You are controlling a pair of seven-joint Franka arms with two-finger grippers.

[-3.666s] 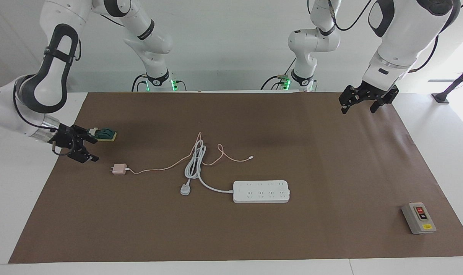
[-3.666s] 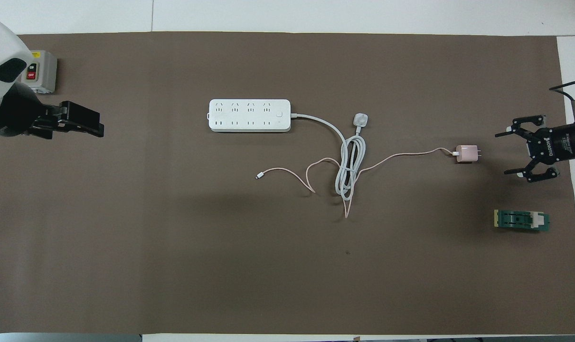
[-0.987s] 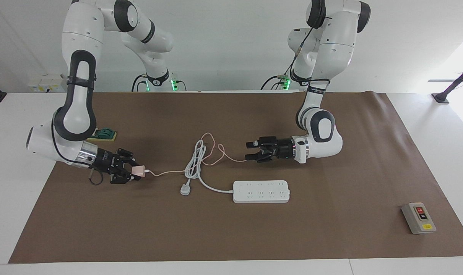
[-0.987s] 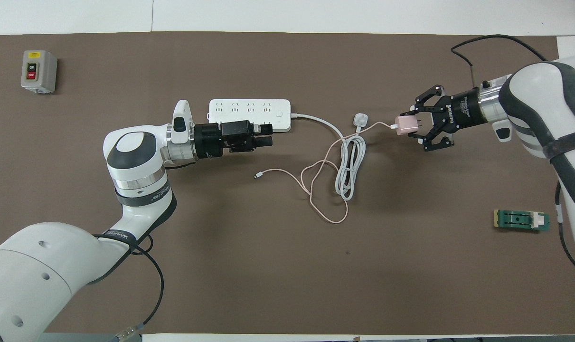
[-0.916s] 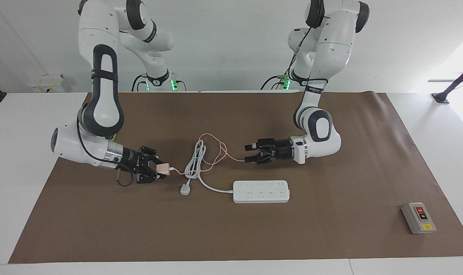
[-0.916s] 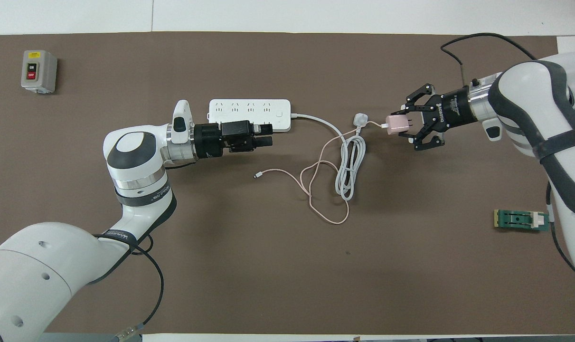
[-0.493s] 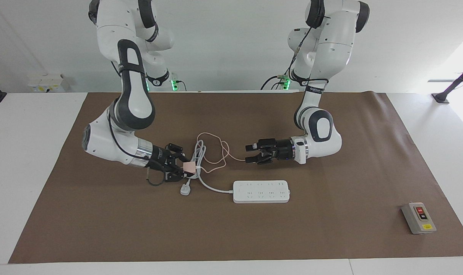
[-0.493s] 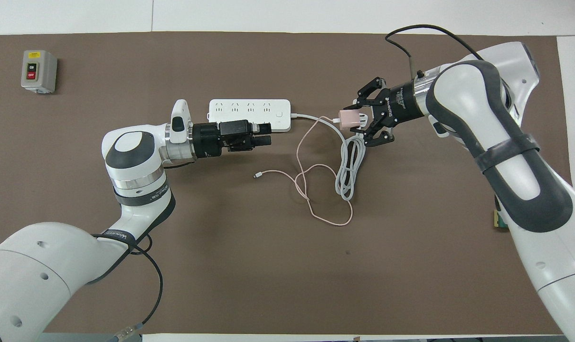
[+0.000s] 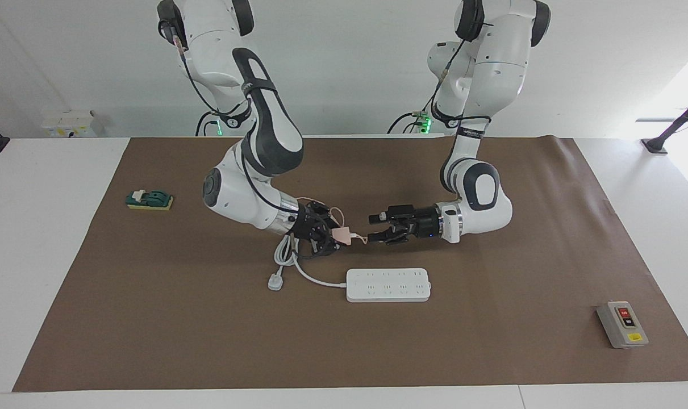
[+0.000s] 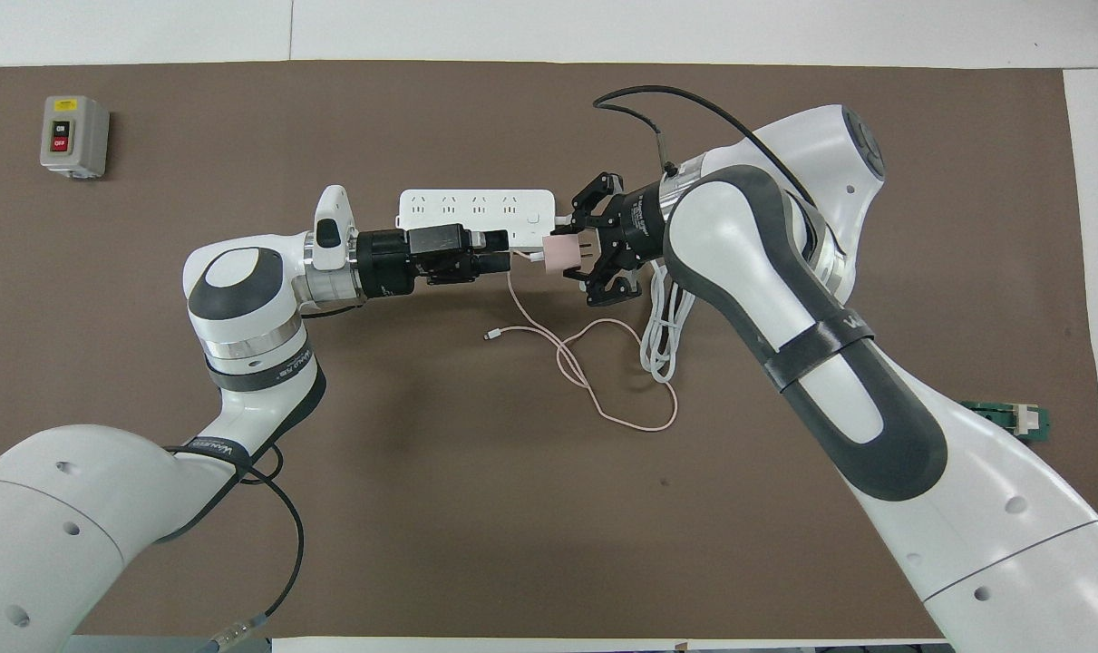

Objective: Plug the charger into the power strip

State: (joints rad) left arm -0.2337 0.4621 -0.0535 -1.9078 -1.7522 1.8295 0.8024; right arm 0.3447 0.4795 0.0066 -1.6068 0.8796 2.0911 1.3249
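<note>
Pink charger held up between the two grippers

The right gripper (image 9: 337,234) is clenched on the charger (image 9: 342,234), a small pink cube. It holds the cube up in the air, over the brown mat (image 9: 491,352), with the plug pins pointing back into the gripper. In the view from above the cube (image 10: 564,255) sits right at one end of the power strip, but the view from across shows it is up off the surface and not plugged in.

The left gripper (image 9: 376,228) is also up in the air, just beside the charger and pointing at it. Its two fingers are apart and it holds nothing. The tips are very near the cube, but I cannot tell if they touch it.

The thin pink cable (image 10: 603,399) hangs down from the charger and loops over the mat. Its little white end (image 10: 490,336) lies on the mat, nearer to the robots than the power strip.

The power strip (image 9: 388,284) lies flat on the mat in the middle of the surface, farther from the robots than both grippers. Its sockets face up. Its thick white cord (image 9: 290,255) is bundled in a long loop under the right arm, and its white plug (image 9: 274,281) lies on the mat beside it.

A grey switch box (image 9: 622,324) sits near the left arm's end of the surface. A small green block (image 9: 150,199) sits near the right arm's end.
</note>
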